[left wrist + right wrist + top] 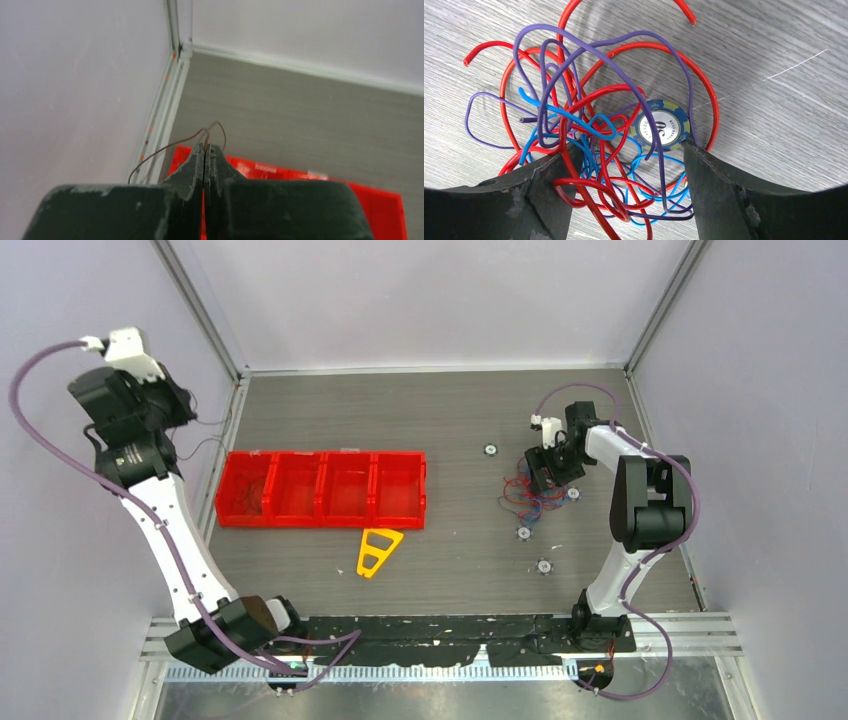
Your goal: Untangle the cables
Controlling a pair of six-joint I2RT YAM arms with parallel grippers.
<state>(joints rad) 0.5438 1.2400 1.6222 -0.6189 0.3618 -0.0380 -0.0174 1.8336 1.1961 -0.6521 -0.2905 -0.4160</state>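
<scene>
The cables lie as a tangle of thin red, blue and purple wires on the right of the table. My right gripper is low over them. In the right wrist view it is open, its fingers straddling the near part of the tangle with several loops between them. My left gripper is raised near the left wall, above the left end of the red bin. In the left wrist view it is shut on one hair-thin reddish wire, which loops out of the fingertips.
The red bin has several compartments in a row, and its rim shows in the left wrist view. A yellow triangular piece lies in front of it. Several poker chips sit around the tangle, and one lies under the wires. Walls enclose the table.
</scene>
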